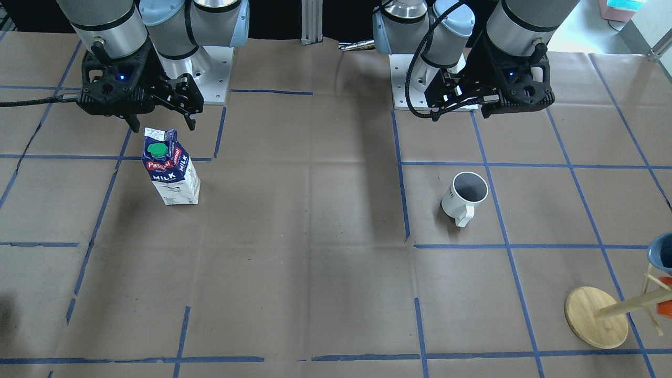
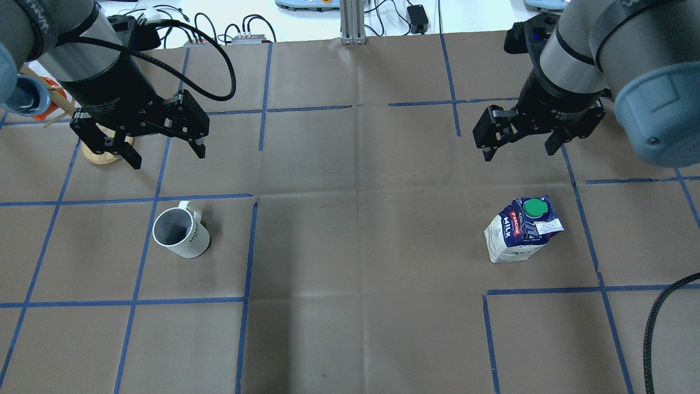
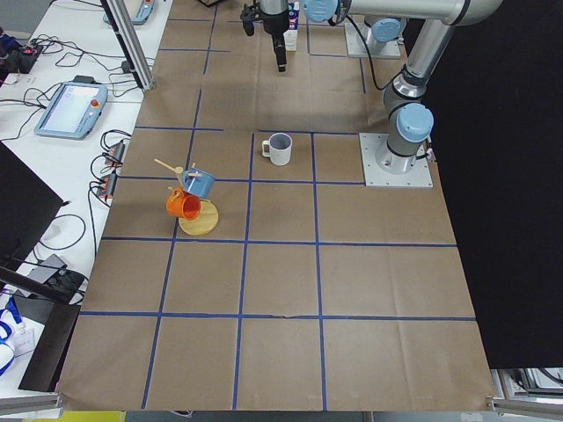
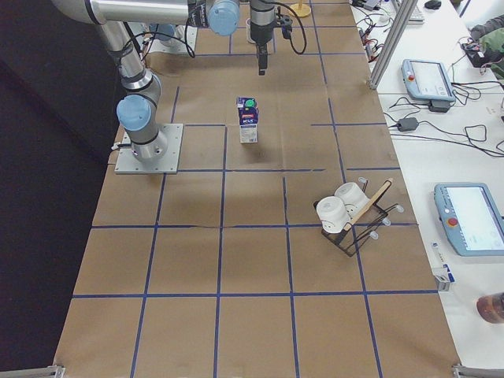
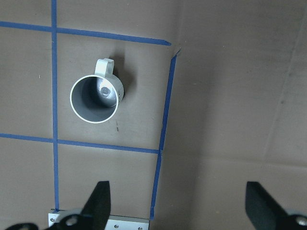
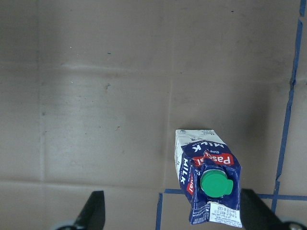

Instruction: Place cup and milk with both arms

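Observation:
The cup, a white mug with a grey inside, stands upright on the brown paper; it also shows in the front view, the left side view and the left wrist view. My left gripper hangs open and empty above and beyond it, fingers spread wide. The milk, a blue and white carton with a green cap, stands upright; it also shows in the front view, the right side view and the right wrist view. My right gripper hangs open and empty above and beyond it.
A wooden mug tree with a blue and an orange mug stands at the table's left end, its base near the operators' side. A rack with white cups stands at the right end. Blue tape lines grid the paper.

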### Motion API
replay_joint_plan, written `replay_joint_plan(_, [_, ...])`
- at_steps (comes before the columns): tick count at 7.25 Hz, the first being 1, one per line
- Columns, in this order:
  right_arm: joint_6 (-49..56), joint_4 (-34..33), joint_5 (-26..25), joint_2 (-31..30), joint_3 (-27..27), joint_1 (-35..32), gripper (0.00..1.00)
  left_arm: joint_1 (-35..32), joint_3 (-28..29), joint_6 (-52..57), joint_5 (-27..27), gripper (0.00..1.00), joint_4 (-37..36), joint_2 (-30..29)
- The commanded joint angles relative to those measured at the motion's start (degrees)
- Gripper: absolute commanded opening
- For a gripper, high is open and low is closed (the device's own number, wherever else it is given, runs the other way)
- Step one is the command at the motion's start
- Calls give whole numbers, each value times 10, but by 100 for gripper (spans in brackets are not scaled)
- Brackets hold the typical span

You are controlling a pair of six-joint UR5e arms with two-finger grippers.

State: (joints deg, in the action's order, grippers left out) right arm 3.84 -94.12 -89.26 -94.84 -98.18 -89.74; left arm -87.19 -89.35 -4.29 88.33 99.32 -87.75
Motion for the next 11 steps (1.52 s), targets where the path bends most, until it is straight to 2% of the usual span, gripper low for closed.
replay_joint_plan(1, [0,0,0,0,0,0,100,0,0,1,0,100,0,-1])
replay_joint_plan(10, [0,2,1,-6,4,26,100,7,-24,11,1,100,-4,7])
replay_joint_plan(11, [-1,2,2,-6,8,26,100,22,-35,61,26,100,-15,3])
